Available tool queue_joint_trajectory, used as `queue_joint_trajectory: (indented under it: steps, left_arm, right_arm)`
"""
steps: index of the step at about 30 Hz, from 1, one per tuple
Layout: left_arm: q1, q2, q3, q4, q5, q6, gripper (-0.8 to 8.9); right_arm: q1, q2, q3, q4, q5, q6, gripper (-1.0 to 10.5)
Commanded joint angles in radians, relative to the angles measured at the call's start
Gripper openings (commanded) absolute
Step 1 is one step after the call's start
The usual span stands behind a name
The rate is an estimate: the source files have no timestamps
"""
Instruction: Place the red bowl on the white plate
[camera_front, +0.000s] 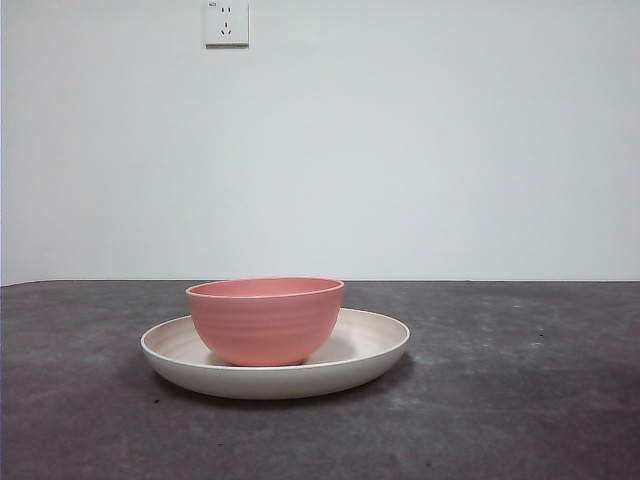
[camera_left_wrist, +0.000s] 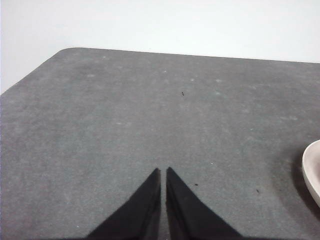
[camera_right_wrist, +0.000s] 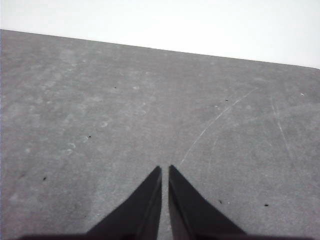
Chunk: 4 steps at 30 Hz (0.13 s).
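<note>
The red bowl (camera_front: 265, 320) sits upright inside the white plate (camera_front: 375, 358), resting on the plate's shallow floor a little to the left of its middle as seen from the front; the bowl's rim stands well above the plate's low rim, and faint ridges run round its outside. The plate lies flat on the dark grey worktop (camera_front: 520, 400), casting a soft shadow around its base; behind it rises a plain pale wall with a white socket (camera_front: 226, 23) high up.

Neither arm shows in the front view. The left gripper (camera_left_wrist: 163, 172) hangs over bare worktop with its fingers (camera_left_wrist: 150, 195) pressed together, only a thin slit between them, holding nothing; a sliver of the plate's rim shows at the edge of that wrist view, well apart from the fingertips. The right gripper (camera_right_wrist: 165, 170) likewise hovers above bare worktop, marked with pale scratches (camera_right_wrist: 215, 122) and a few dark specks; its fingers (camera_right_wrist: 187, 200) are closed tip to tip and hold nothing.
</note>
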Motion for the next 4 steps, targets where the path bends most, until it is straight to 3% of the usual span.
queue_joint_trajectory:
  steps: [1, 4]
  left_arm:
    - [0.002, -0.001, -0.020, -0.008, -0.003, 0.005, 0.20]
    - [0.002, -0.001, -0.020, -0.008, -0.003, 0.005, 0.20]
  right_arm:
    - [-0.001, -0.003, -0.007, 0.010, 0.001, -0.004, 0.2]
    - [-0.001, -0.003, -0.007, 0.010, 0.001, -0.004, 0.2]
